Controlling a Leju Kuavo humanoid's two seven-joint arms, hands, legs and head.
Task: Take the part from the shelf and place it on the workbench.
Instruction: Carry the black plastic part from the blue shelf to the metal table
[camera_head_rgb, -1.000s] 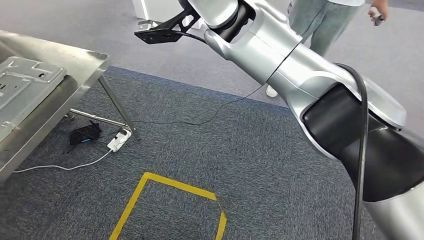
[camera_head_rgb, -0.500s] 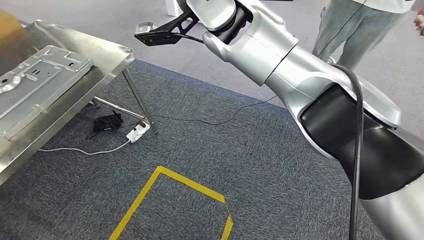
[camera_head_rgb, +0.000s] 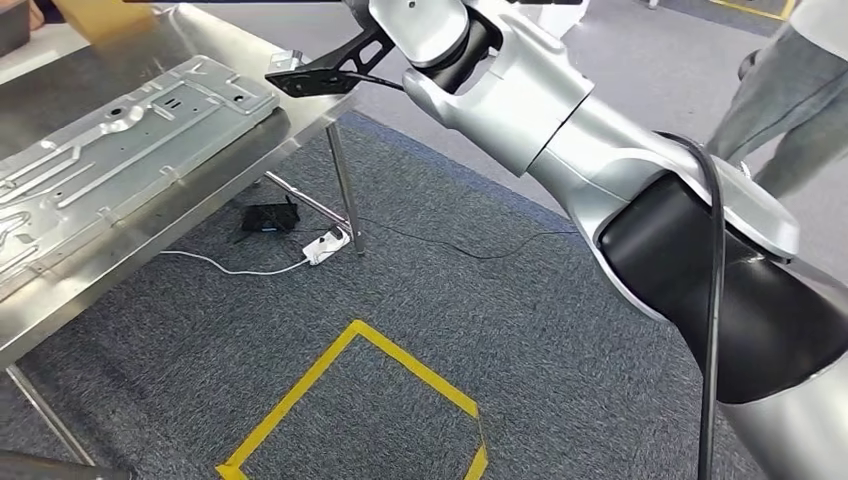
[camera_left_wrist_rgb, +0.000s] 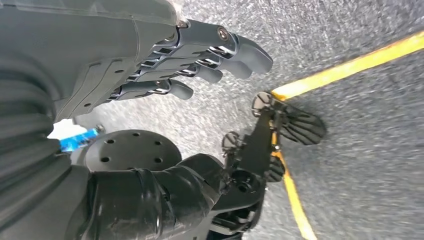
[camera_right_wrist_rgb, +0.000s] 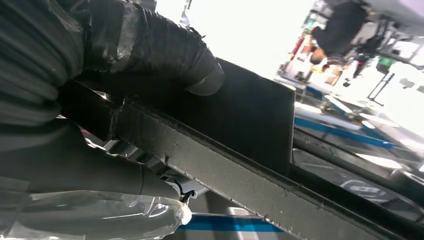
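In the right wrist view my right hand (camera_right_wrist_rgb: 95, 100) grips a flat black part (camera_right_wrist_rgb: 250, 117), thumb over its top face and fingers under its edge. In the head view my silver right arm (camera_head_rgb: 560, 130) is raised across the picture, and the part's dark edge (camera_head_rgb: 230, 2) runs along the top, above the steel workbench (camera_head_rgb: 150, 235). A stamped grey metal plate (camera_head_rgb: 130, 130) lies on that bench. My left hand (camera_left_wrist_rgb: 200, 55) hangs over the carpet with its fingers out straight and nothing in them.
A cardboard box (camera_head_rgb: 100, 15) stands at the bench's far end. Under the bench lie a white power strip (camera_head_rgb: 325, 245), a black adapter (camera_head_rgb: 265, 215) and cables. Yellow tape (camera_head_rgb: 400, 365) marks the carpet. A person (camera_head_rgb: 790, 100) stands at the right.
The whole view has swung, so the camera has turned: the workbench and its plate now reach further into the picture. My right arm keeps the same raised pose.
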